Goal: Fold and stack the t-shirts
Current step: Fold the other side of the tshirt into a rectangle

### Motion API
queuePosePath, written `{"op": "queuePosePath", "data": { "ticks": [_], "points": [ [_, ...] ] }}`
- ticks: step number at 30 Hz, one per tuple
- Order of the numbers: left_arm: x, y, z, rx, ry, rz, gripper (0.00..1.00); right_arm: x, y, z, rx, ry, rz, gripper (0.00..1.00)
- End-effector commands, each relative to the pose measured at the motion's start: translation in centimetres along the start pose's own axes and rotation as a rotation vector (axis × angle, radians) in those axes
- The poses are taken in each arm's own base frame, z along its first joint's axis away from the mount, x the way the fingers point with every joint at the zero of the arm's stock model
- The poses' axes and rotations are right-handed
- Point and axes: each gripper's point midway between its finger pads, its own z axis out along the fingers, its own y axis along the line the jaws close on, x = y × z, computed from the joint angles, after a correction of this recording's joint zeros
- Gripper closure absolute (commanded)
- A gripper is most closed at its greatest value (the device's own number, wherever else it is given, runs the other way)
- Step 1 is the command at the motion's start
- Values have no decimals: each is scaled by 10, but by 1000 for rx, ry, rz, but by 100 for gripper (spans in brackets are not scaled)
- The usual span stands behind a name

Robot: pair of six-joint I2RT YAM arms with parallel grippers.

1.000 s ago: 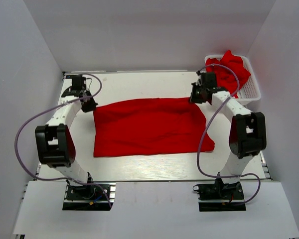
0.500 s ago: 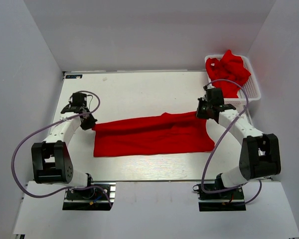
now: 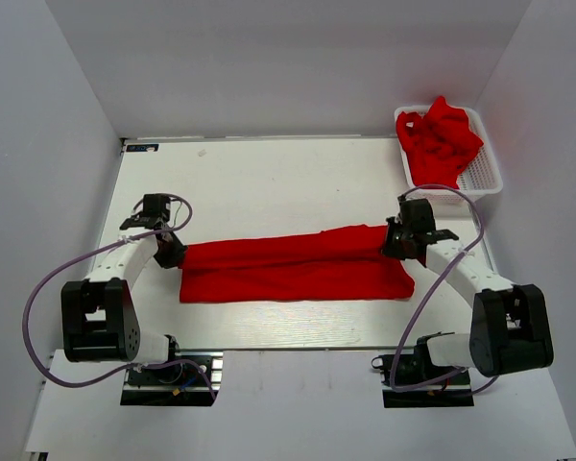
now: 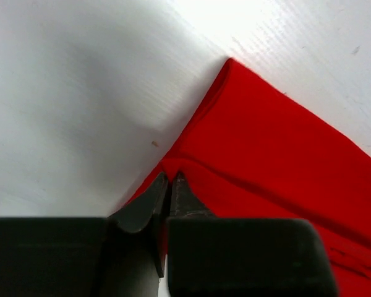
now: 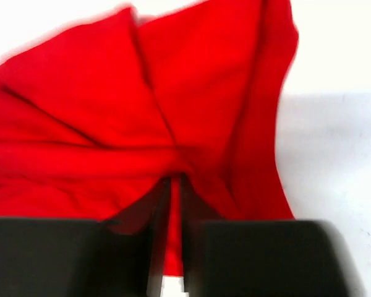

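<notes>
**Top external view: two arms hold a red t-shirt point(image 3: 288, 269) at both ends, mid-fold**

The shirt lies as a long, narrow band across the table point(image 3: 269, 182), nearer the arm bases than the white mesh basket point(image 3: 487, 173) and well to the basket's left. Its far edge is doubled over toward the near edge. The left jaws are pinched tight on the cloth at the end of the band farthest from the basket. The left wrist view shows the fingertips meeting on a small ridge of red fabric beside a pointed corner. The right jaws grip the end closest to the basket. The right wrist view shows them almost closed, with a strip of cloth between them and creases fanning outward. More red t-shirts point(image 3: 444, 139) sit heaped in the basket, apart from the one being worked.

The cloth looks light, limp and thin. It will likely sag and wrinkle wherever it is unsupported, and it will drag on the table rather than slide cleanly. The best hold appears to be at the corners or along a doubled edge, both ends together, so that the layers stay aligned. A one-sided pull could skew the fold. The fold itself seems only partly done, and no stack has been started on the table.
</notes>
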Motion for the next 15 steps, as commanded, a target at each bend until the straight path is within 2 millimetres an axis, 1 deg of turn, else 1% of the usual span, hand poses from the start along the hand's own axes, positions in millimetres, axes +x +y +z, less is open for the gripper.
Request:
{"op": "queuePosePath", "data": {
  "ticks": [1, 2, 3, 4, 5, 6, 8, 9, 10, 11, 13, 14, 15],
  "points": [
    [8, 10, -5, -38, 14, -26, 84, 16, -5, -1, 9, 17, 51, 81],
    [12, 13, -6, -50, 30, -32, 77, 27, -3, -3, -15, 48, 60, 73],
    [15, 18, -7, -68, 47, -48, 69, 32, -5, -4, -5, 66, 69, 66],
    [21, 25, -11, -102, 73, -41, 59, 37, -6, -7, 1, 80, 72, 58],
    [24, 32, -12, -139, 78, -48, 33, 42, -9, -9, 9, 92, 75, 41],
    [23, 35, -16, -152, 76, -55, 19, 47, -12, -12, 27, 106, 74, 34],
    [29, 42, -26, -193, 112, -64, 0, 51, -14, -20, 33, 117, 74, 25],
    [27, 43, -29, -202, 108, -63, 0, 47, -18, -26, 57, 96, 70, 23],
    [27, 43, -32, -207, 113, -71, 0, 41, -17, -28, 54, 83, 53, 23],
    [22, 44, -38, -218, 108, -69, 0, 37, -16, -31, 55, 73, 50, 22],
    [15, 39, -44, -207, 94, -72, 0, 12, -3, -39, 14, 12, 28, 20],
    [10, 34, -47, -187, 85, -77, 0, 2, -1, -41, 6, -13, 20, 20],
    [-3, 27, -53, -162, 54, -70, 0, -20, 16, -47, -60, -54, -7, 20]
  ]
}}
